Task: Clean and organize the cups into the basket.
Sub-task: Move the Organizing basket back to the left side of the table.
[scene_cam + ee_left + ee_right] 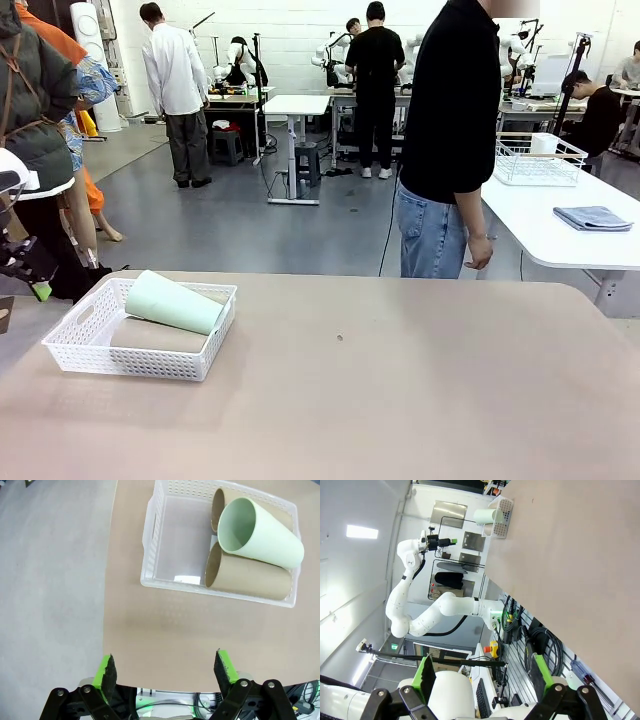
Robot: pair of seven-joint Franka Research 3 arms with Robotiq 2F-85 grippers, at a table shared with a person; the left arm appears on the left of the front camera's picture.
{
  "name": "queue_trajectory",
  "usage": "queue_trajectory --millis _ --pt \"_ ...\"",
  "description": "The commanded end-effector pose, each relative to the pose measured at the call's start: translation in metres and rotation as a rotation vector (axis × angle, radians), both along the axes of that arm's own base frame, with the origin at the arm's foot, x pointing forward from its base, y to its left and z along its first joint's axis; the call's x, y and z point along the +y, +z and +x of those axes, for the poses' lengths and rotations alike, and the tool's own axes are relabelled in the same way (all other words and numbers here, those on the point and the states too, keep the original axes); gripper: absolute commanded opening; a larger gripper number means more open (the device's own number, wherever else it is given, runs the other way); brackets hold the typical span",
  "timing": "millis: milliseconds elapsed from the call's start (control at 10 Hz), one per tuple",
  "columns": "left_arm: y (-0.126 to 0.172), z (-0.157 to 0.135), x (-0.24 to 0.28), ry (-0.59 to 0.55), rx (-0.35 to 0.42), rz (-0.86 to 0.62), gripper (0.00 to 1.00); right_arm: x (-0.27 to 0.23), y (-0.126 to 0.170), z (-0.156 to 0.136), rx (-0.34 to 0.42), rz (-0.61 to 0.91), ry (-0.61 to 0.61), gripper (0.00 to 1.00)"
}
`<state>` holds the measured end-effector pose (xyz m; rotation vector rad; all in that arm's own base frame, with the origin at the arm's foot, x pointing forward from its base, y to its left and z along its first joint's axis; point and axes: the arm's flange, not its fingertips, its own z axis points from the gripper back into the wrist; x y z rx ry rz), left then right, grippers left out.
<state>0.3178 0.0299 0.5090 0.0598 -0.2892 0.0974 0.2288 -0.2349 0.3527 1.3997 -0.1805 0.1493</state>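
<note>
Green pads tip the two black fingers of the left gripper (pixel 165 672), which hangs with its jaws spread wide and nothing between them, above the near left edge of the table (pixel 165 630) where the beige top meets the grey floor. Just beyond it, on the table's left side, sits the white basket (pixel 150 540), a shallow lattice-sided tray with handle cut-outs. Three cups lie on their sides in it: a beige-brown cup (pixel 250 577) along the nearer long wall, a second beige-brown cup (pixel 220 505) against the farther wall, and a mint green cup (pixel 260 537) resting on top of both, tilted, with its open mouth facing the bare half of the basket. In the front view the basket (pixel 150 365) stands near the table's left edge, the green cup (pixel 175 300) rising above its rim. The right gripper (pixel 482 677) likewise has its jaws wide apart and holds nothing; it is off the table's right end, looking along the tabletop toward the basket (pixel 502 510) at the far end, with the white left arm (pixel 415 595) raised beside it. A person (pixel 450 140) in a black top and jeans stands at the far side of the table, right of centre, hand (pixel 480 250) hanging loose.
</note>
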Motion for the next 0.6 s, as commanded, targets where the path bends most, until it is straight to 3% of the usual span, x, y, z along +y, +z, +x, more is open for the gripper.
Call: queue_trajectory --millis 0,500 --pt "-0.0033 0.0016 0.0033 -0.012 0.009 -0.008 1.00 0.0009 -0.0002 0.0015 0.000 -0.011 -0.001 1.00" --pt "-0.0021 0.0010 0.0008 0.000 0.006 -0.001 1.00 0.0009 -0.0002 0.0015 0.000 -0.011 -0.001 1.00"
